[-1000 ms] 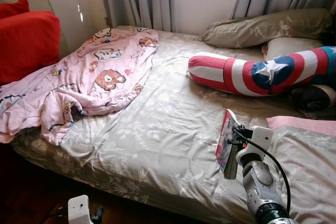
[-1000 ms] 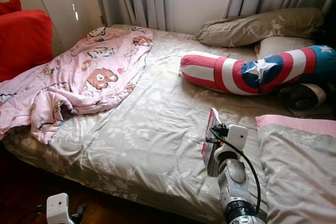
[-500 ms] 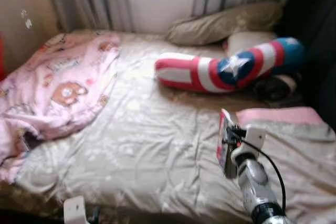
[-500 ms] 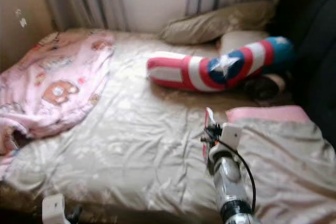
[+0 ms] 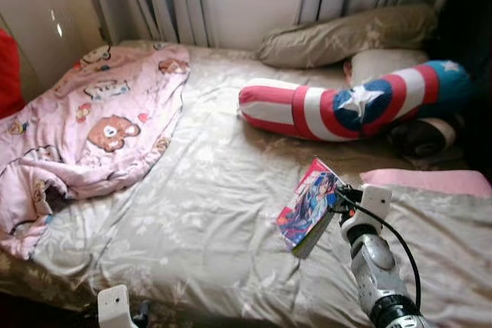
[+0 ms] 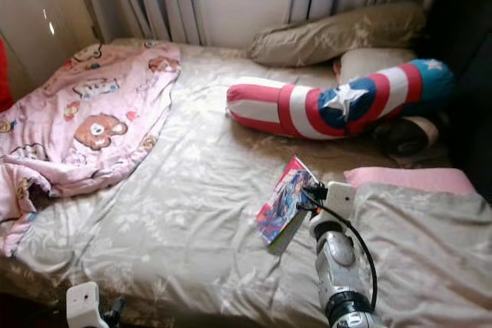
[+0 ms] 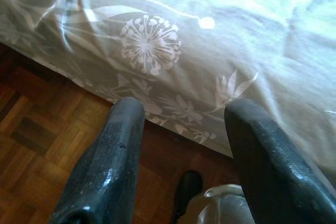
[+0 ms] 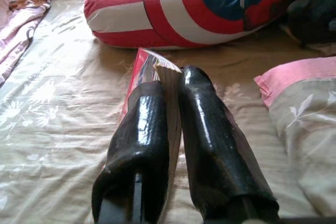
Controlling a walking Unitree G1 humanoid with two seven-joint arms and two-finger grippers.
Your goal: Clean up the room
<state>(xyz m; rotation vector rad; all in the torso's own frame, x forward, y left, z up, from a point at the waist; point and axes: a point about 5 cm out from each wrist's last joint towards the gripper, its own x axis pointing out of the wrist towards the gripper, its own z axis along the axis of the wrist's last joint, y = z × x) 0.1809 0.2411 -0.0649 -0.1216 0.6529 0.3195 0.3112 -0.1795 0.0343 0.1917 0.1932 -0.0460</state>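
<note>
Black fingers of the right gripper are pinched on a thin book, its page edge squeezed between them, and the book is held tilted above the grey-beige floral bed sheet, near the pink-edged pillow. Its cover shows a colourful cartoon figure; any title on it is too small to read. Past it lies the long red, white and blue star bolster, with a dark rolled thing half hidden beneath it. Farther off, a pink bear-print blanket lies crumpled across the bed's left side. Low by the bed's edge, the left gripper hangs idle with fingers spread above the parquet floor.
</note>
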